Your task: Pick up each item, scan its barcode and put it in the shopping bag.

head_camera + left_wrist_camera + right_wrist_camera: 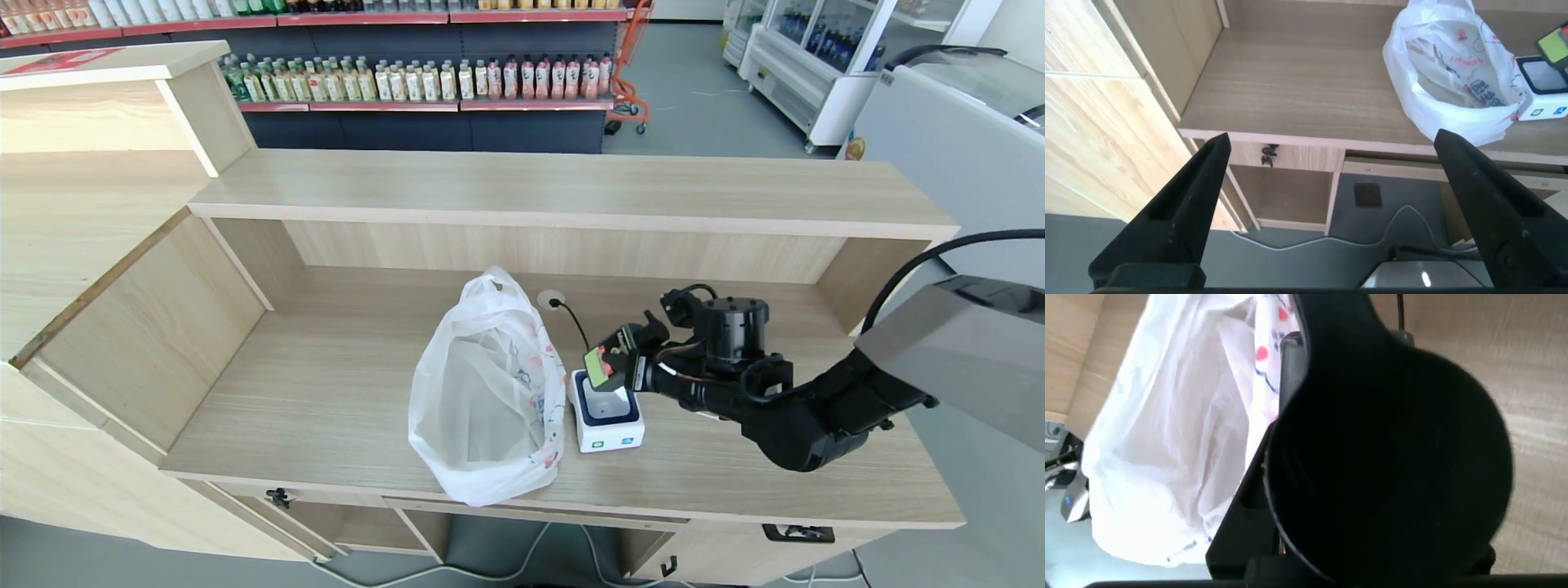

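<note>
Head view centre: right hand [619, 356] grips a green packet [599, 366] above the scanner [608, 430], the shopping bag [490, 392] just left of it.

Right arm [804, 416]: glossy black, rounded joints, cylindrical motor housing [735, 322], thin black cables [699, 287] looped at wrist. Left tool [1333, 137]: two matte black wedge-shaped fingers [1200, 204], tapering.

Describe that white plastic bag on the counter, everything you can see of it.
The thin white translucent plastic shopping bag stands crumpled but upright on the light wooden counter. Its mouth gapes open and one handle loop pokes up at the back. Red and blue print marks its side. Nothing is clearly visible inside. The white box-shaped scanner sits close beside it, perhaps touching. Nothing grips the bag.
</note>
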Controlling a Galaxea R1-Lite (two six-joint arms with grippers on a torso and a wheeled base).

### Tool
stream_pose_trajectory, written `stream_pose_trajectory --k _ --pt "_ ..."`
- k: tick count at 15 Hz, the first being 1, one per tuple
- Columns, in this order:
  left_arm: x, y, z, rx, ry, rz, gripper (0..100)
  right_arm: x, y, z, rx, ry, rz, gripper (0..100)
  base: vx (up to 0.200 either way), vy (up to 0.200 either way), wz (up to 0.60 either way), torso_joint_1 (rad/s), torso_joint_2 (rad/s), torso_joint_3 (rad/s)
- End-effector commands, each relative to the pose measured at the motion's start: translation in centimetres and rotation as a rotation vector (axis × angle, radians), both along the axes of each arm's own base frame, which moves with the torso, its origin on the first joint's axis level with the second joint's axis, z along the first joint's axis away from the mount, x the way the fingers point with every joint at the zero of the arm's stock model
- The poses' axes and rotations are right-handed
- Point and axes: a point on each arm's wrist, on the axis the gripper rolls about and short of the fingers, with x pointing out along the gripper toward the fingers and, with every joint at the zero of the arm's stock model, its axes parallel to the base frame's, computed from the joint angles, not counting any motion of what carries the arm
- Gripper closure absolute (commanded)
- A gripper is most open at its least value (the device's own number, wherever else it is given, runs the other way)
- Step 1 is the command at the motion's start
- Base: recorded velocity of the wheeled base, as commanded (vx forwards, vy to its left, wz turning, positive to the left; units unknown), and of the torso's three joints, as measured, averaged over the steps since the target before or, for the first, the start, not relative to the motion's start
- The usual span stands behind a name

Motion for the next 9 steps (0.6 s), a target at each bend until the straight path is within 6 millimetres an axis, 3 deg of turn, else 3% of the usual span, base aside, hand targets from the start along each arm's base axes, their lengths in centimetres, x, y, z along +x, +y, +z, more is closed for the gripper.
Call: stream_pose_trajectory --k 1,2,4,6,7,9 --pt "0.0 0.0 0.0 0.0 0.002 0.0 0 -1.8 -0.6 5.9 0.049 -0.127 0.009 100 0.0 0.2 0.0 0.041 0.02 0.002" --pt "0.0 0.0 0.0 0.0 0.002 0.0 0 -3.6 -0.9 8.8 0.056 -0.139 0.023 100 0.0 0.2 0.0 0.007 0.02 0.002" --pt "0.0 0.0 0.0 0.0 0.002 -0.002 0 -6.2 0.0 10.9 0.045 -0.109 0.075 100 0.0 0.2 0.0 0.002 0.0 0.005" --pt "0.0 0.0 0.0 0.0 -0.001 0.0 0 -6.6 0.9 10.1 -0.023 -0.11 0.105 100 0.0 0.0 0.0 0.0 0.0 0.0" --pt "0.0 0.0 0.0 0.001 -0.001 0.0 0 -5.7 1.4 7.4 -0.178 -0.12 0.074 100 0.0 0.0 0.0 0.0 0.0 0.0" --pt "0.0 0.0 0.0 0.001 -0.001 -0.002 0 -4.7 2.3 4.5 -0.299 -0.107 0.071 100 0.0 0.0 0.0 0.0 0.0 0.0"
